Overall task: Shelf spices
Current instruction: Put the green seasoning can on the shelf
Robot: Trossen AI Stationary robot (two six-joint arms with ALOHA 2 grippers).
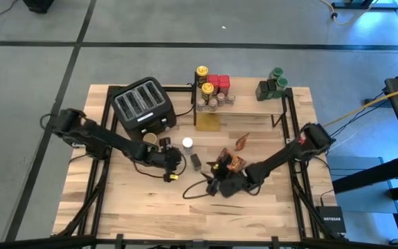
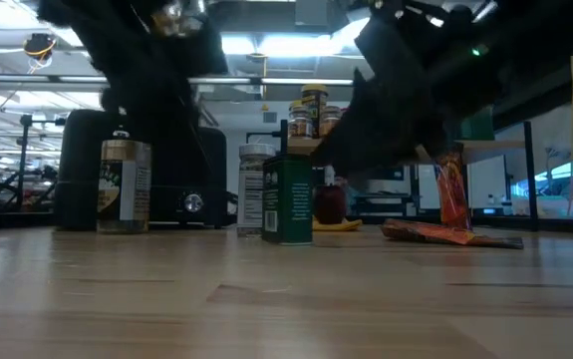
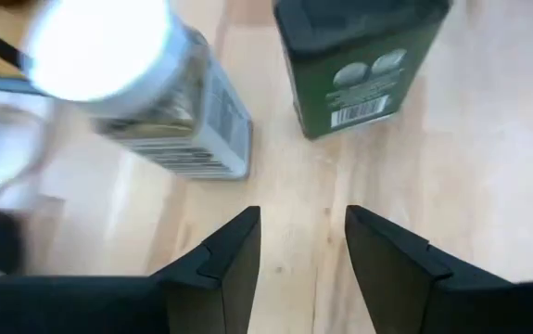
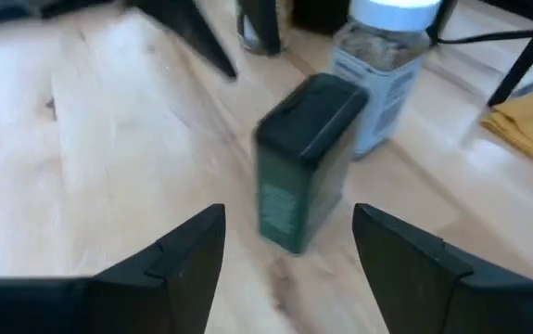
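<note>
On the left of the table (image 1: pixel 129 207) stands the black four-slot toaster (image 1: pixel 143 104). Just in front of it is a tan-lidded jar (image 1: pixel 149 139), seen from the low view as a gold-labelled jar (image 2: pixel 125 185) whose writing is too small to read. The left arm reaches in from the left edge, and the left gripper (image 1: pixel 178 164) hovers low over the table near the middle, its fingers (image 3: pixel 224 260) parted with only bare wood between them.

Just beyond it stand a white-lidded jar (image 1: pixel 187 144) and a dark green tin (image 1: pixel 196 162), close together but apart. The left wrist view shows a barcode and pale round marks on the tin's side (image 3: pixel 359 65), and a printed panel on the jar (image 3: pixel 169 102); no words can be read on either.

Right of the tin, the right gripper (image 1: pixel 216 185) sits low, jaws spread wide and empty, facing the tin (image 4: pixel 303 158). Orange-brown foil packets (image 1: pixel 232 163) lie just beside it, with another (image 1: pixel 242 142) nearer the shelf.

The shelf (image 1: pixel 247 104) stands at the back, right of the toaster. On its left end are yellow-lidded jars (image 1: pixel 202 71), red-lidded jars (image 1: pixel 218 83) and grey-lidded jars (image 1: pixel 216 102); on its right end, green-lidded jars (image 1: pixel 273 83). A yellow cloth (image 1: pixel 208 122) lies beneath its left end. Off the table's right corner, a black box (image 1: pixel 331 216) carries the label NETGEAR.
</note>
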